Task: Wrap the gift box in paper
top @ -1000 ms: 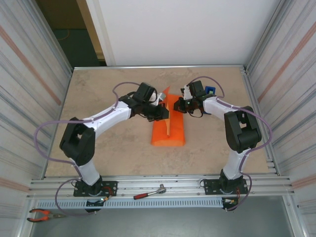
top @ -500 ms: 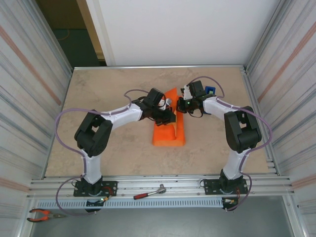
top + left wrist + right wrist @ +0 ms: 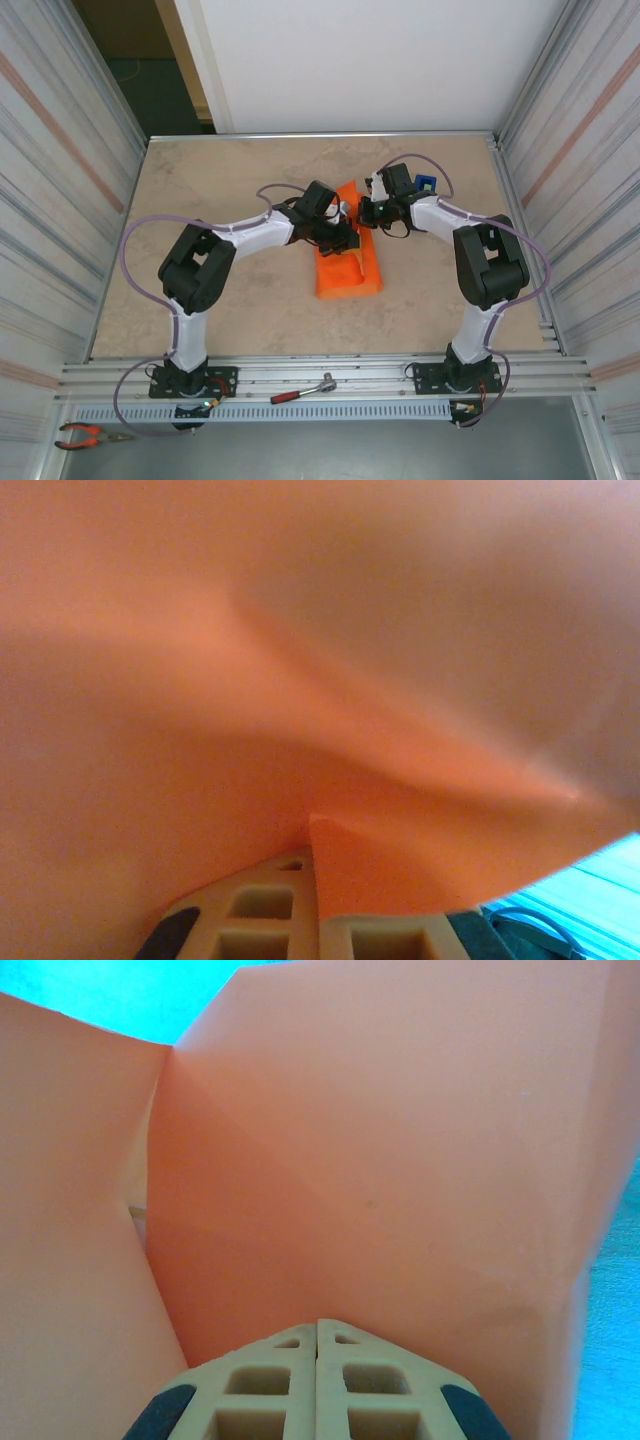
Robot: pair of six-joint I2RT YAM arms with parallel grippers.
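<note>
I am folding the paper (image 3: pixel 348 270) round the box, presumably lying under it at mid-frame on the surface (image 3: pixel 250 310), left jaws pinched shut on a flap, right jaws shut and pressing the upper end; next I am needing a flat crease.

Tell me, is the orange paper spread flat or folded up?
Folded up: the paper forms a narrow bundle, with creased flaps raised at its far end.
</note>
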